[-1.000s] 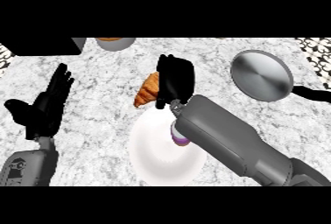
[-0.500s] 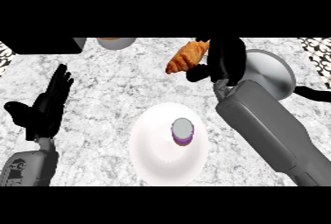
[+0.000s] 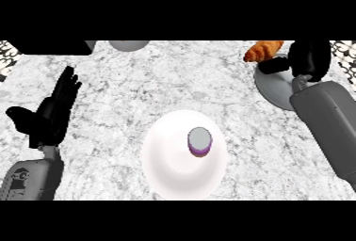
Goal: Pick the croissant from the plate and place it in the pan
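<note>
An orange-brown croissant [image 3: 263, 50] hangs at the top right, held by my right hand [image 3: 308, 59], whose fingers curl round its right end. It is above the far left rim of the grey pan [image 3: 273, 85], most of which my right forearm covers. The white plate [image 3: 167, 162] lies at the centre front with a small purple cup with a grey top [image 3: 199, 141] on it. My left hand [image 3: 50, 113] rests open at the left, fingers pointing up.
A grey bowl [image 3: 127, 45] shows partly at the top edge, left of centre. A dark object [image 3: 49, 46] fills the top left corner. Patterned edges show at both far sides of the marble counter.
My right hand has carried the croissant up and to the right, from beside the plate to above the pan's rim. The left hand has stayed in place.
</note>
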`<state>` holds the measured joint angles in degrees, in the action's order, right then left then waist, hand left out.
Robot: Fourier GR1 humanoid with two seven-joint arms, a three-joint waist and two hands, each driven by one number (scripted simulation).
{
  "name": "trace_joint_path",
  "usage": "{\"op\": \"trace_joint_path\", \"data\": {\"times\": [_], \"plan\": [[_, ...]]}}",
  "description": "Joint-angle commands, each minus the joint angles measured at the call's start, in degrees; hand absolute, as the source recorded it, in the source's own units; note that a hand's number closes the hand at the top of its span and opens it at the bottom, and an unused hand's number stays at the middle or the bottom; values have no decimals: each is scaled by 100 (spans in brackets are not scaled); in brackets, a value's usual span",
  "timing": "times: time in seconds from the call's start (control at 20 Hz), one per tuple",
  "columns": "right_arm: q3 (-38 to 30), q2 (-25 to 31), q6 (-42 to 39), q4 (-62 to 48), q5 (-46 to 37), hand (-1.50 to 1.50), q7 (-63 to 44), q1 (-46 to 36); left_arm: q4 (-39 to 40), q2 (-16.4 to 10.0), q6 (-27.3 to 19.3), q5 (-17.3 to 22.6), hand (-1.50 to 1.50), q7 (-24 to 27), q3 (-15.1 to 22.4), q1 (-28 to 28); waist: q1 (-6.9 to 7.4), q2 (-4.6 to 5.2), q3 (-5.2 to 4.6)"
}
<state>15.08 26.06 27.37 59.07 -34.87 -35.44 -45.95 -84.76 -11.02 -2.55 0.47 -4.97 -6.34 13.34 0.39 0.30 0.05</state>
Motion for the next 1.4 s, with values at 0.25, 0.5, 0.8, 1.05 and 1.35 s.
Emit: {"op": "trace_joint_path", "data": {"times": [0.25, 0.5, 0.8, 1.05, 1.35], "plan": [[-889, 691, 648, -2502, 52, 150, 2061, -145, 231, 215, -114, -163, 0, -8, 205, 351, 165, 99, 9], [-1489, 998, 643, -3554, 474, 150, 3079, -364, -26, 93, 103, 27, 0, -52, 127, 202, 317, 131, 21], [-2095, 706, 555, -4138, 1059, 150, 3810, -362, 32, 105, 149, 47, 0, 48, 123, 191, 385, 176, 34], [-2468, 573, -939, -4505, 1628, -150, 4155, -280, -21, 250, -82, -114, 0, -165, 248, 412, 348, 192, 48], [-2806, 620, -700, -4749, 1808, -150, 5089, -153, -85, 230, -10, -149, 0, -36, 299, 225, 397, 169, 39]]}}
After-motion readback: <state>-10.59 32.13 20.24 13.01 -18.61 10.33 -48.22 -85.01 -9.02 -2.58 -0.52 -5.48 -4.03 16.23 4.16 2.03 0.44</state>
